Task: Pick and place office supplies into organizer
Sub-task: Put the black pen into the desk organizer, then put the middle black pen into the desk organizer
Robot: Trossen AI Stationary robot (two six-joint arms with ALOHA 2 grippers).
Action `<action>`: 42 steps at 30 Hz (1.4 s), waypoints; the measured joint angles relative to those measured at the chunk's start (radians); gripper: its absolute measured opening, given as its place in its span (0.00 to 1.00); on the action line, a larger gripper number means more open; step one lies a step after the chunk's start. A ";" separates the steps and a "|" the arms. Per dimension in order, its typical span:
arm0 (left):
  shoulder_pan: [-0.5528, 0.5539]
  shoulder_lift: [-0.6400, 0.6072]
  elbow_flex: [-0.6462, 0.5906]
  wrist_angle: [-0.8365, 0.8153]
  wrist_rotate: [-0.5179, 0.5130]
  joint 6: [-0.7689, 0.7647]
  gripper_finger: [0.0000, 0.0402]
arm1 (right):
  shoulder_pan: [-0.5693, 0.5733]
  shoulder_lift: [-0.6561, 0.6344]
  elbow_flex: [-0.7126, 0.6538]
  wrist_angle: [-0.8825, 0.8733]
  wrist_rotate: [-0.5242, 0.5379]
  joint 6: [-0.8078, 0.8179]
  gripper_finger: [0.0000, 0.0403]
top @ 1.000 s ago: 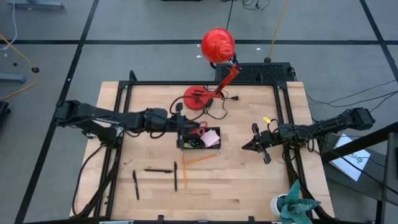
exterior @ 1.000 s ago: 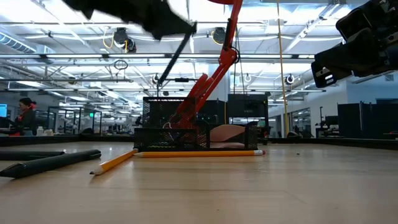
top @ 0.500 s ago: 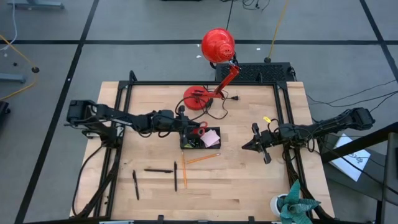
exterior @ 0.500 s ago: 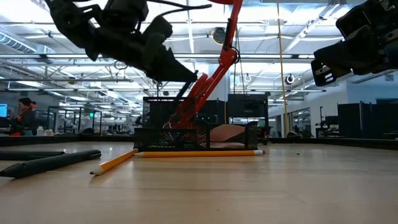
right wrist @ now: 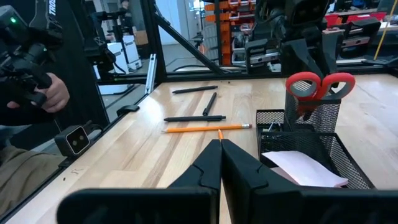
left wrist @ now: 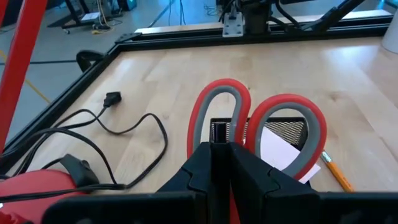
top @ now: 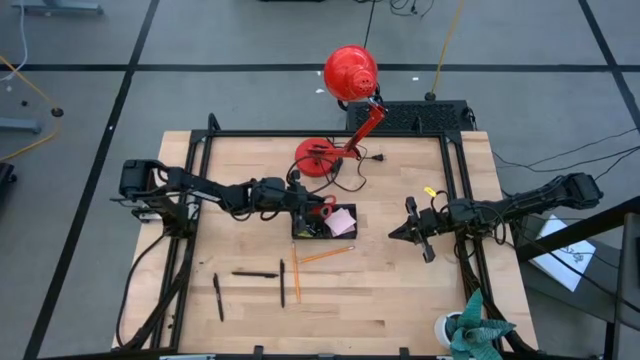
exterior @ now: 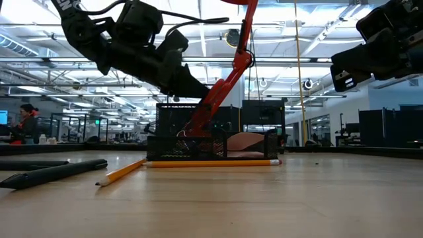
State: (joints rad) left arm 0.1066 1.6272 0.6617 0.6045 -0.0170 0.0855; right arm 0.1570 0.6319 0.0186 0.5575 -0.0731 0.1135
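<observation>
Your left end effector (top: 296, 198) hangs at the organizer (top: 322, 222), right at the red-handled scissors (top: 322, 208), which stand upright in one compartment with the handles up. In the left wrist view its fingers (left wrist: 214, 168) are slightly open just below the scissor handles; you cannot tell if they touch them. A pink sticky-note pad (top: 341, 221) lies in the organizer. On the surface (top: 400, 290) you see two orange pencils (top: 322, 256), one touching the organizer's near wall, and three black pens (top: 255, 274) farther away. Your right end effector (top: 405, 233) waits well apart, its fingers pressed together.
</observation>
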 joint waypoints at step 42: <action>-0.517 -0.345 0.417 -1.346 -0.307 -0.497 0.42 | 0.002 0.000 0.000 -0.011 -0.006 0.013 0.01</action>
State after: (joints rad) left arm -0.4104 1.2818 1.0782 -0.7415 -0.3240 -0.4118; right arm 0.1589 0.6315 0.0185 0.5461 -0.0795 0.1268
